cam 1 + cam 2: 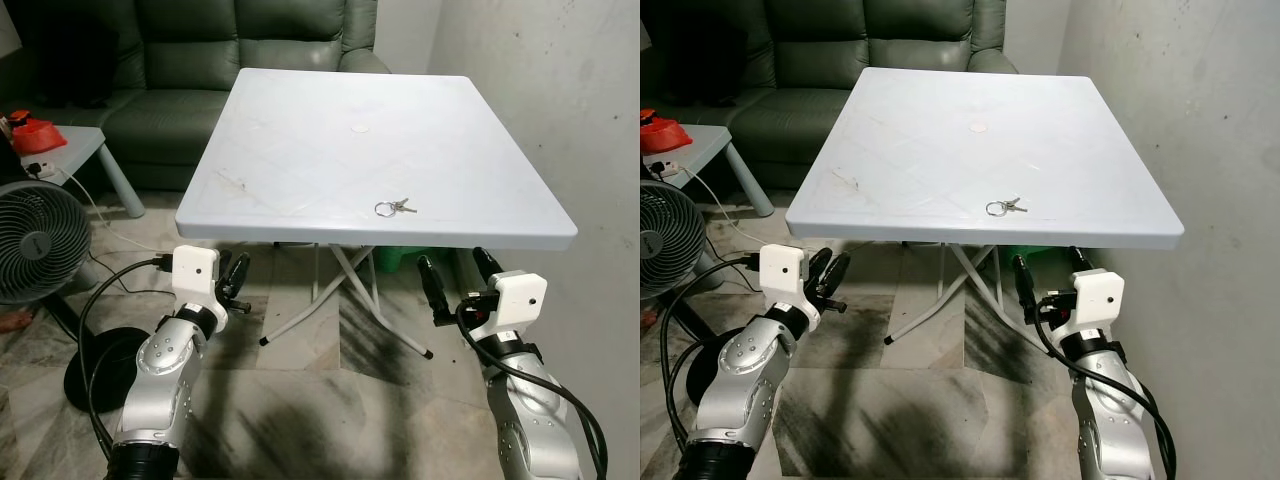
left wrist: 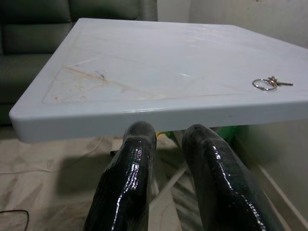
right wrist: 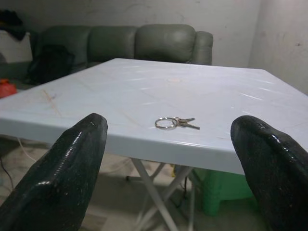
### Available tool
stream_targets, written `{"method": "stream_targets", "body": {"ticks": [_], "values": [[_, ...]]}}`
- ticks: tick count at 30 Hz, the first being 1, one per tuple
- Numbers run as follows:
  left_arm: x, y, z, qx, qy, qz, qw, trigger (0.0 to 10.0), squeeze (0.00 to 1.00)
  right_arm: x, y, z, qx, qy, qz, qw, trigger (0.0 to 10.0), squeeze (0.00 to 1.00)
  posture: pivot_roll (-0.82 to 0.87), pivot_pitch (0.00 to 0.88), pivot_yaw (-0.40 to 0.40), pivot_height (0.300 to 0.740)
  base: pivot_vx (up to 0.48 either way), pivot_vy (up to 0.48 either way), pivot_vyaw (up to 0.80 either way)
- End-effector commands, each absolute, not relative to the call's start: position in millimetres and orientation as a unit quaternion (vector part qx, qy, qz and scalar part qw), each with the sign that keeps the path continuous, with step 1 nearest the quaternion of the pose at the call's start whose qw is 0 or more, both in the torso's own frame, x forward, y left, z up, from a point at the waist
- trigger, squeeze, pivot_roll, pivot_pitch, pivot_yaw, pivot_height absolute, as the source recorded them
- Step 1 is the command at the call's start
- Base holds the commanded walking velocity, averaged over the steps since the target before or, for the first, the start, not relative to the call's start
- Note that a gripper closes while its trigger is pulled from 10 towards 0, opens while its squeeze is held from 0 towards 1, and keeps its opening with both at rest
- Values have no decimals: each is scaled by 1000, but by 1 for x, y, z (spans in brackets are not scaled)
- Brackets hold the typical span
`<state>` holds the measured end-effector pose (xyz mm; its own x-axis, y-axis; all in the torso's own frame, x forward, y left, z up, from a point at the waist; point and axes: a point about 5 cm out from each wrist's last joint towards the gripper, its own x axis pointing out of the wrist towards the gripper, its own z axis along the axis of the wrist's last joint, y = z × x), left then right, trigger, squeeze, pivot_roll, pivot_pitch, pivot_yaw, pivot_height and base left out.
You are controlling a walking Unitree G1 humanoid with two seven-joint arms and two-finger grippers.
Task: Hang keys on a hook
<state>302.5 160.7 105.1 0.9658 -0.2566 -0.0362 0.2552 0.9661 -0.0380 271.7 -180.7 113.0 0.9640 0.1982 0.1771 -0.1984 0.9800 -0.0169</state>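
Keys (image 1: 396,207) lie near our surface's (image 1: 300,150) front edge, ring leftward; our right claw (image 1: 459,283), spread apart, sits nearer than our left claw (image 1: 233,280), nearly together.

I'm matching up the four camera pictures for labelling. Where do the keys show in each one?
Left eye view: keys near the front edge of the white table, right of its middle.
Right eye view: keys at that same front-edge spot.
Left wrist view: keys far off to one side on the tabletop.
Right wrist view: keys centred between the two black fingers.
Shared landmark: the table's front edge.
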Motion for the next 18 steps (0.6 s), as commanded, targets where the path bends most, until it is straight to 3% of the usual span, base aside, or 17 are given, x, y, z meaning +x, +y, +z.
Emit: {"method": "stream_targets", "body": {"ticks": [1,18], "values": [[301,161,103,-18,32,-133,990,10000,0,273,-181,117,-14,-92,99,991,10000,0,-140,0,-8,740,0,0,0],[301,159,107,-10,35,-138,990,10000,0,279,-189,115,-71,-45,60,995,10000,0,-139,0,-22,740,0,0,0]]}}
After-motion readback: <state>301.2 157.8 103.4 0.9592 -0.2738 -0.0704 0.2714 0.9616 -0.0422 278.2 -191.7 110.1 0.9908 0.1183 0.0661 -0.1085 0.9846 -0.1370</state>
